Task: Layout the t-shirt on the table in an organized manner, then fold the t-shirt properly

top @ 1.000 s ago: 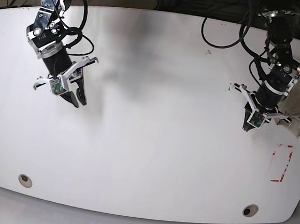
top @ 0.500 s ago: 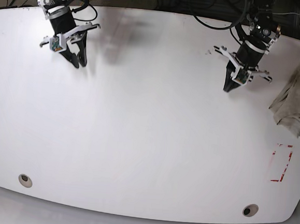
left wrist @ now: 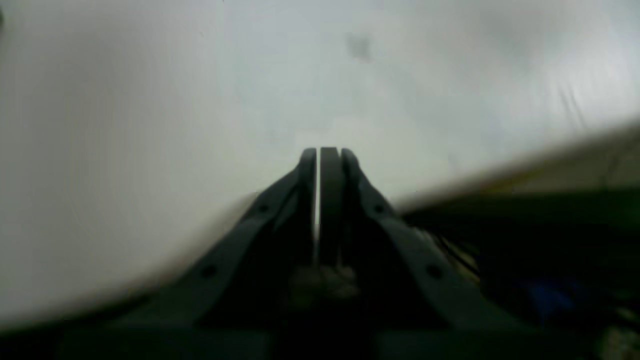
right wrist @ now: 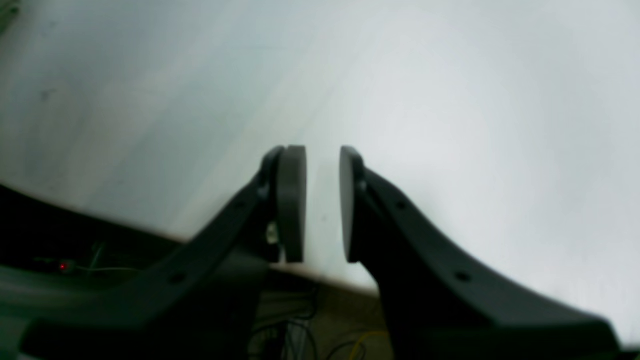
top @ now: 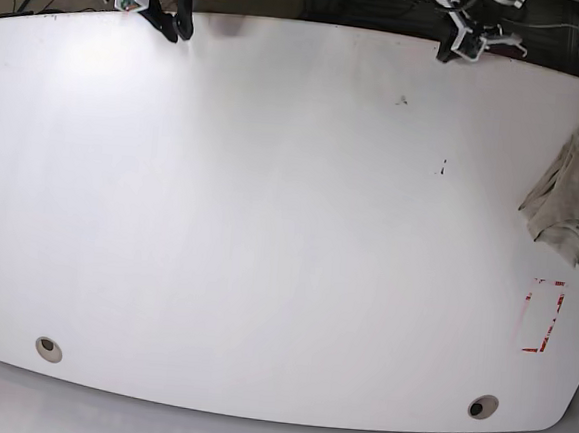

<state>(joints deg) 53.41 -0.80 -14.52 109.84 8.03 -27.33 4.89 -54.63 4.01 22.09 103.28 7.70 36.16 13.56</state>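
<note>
Glossy white table (top: pixel 269 225), t-shirt (top: pixel 576 189) bunched; left fingers (left wrist: pixel 330 170) seemingly shut, right fingers (right wrist: pixel 292 200) narrow.

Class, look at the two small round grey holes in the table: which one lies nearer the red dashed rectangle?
The hole at the base view's lower right, just below the red dashed rectangle. The other hole sits at the table's opposite, lower-left corner.
</note>
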